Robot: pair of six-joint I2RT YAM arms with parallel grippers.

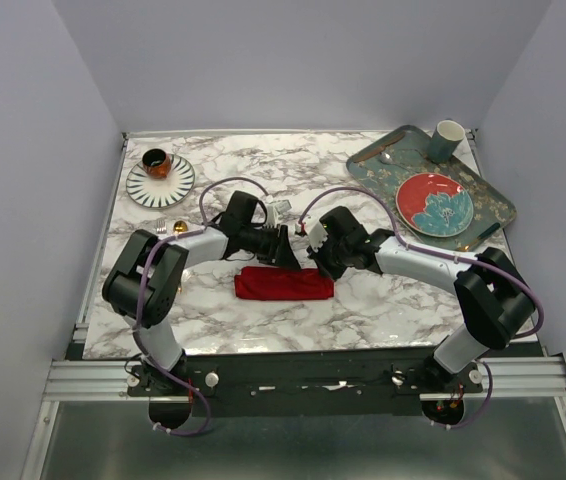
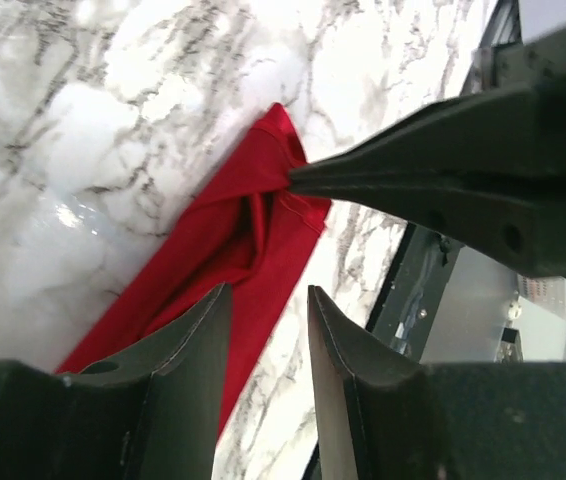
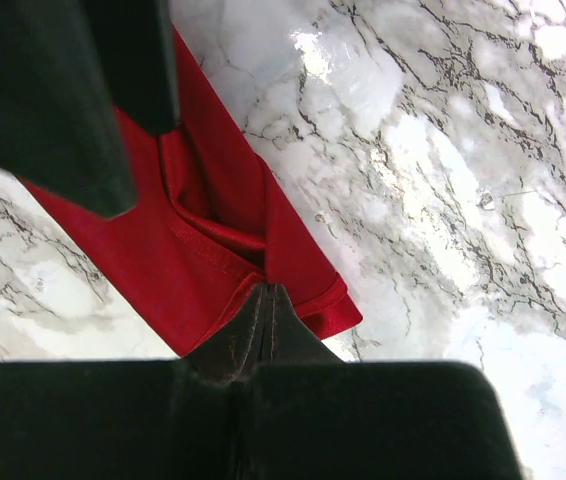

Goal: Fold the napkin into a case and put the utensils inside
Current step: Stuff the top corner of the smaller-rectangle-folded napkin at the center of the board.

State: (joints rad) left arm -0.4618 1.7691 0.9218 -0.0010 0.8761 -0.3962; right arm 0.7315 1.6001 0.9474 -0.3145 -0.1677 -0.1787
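The red napkin (image 1: 283,284) lies as a narrow folded strip on the marble table, in front of both grippers. My right gripper (image 1: 314,259) is shut, pinching an upper layer's hemmed edge near the strip's right end (image 3: 266,292). The fold gapes a little there (image 3: 213,225). My left gripper (image 1: 288,257) hovers just above the strip, open and empty (image 2: 269,300), with the napkin (image 2: 213,240) under it. The right gripper's shut tip (image 2: 298,180) shows in the left wrist view. The silver fork (image 1: 162,228) and gold spoon (image 1: 178,226) lie at the left, partly hidden by my left arm.
A striped saucer with a brown cup (image 1: 160,178) stands at the back left. A teal tray (image 1: 493,205) at the back right holds a red patterned plate (image 1: 433,203), a teal cup (image 1: 447,140) and a brown-handled utensil (image 1: 375,153).
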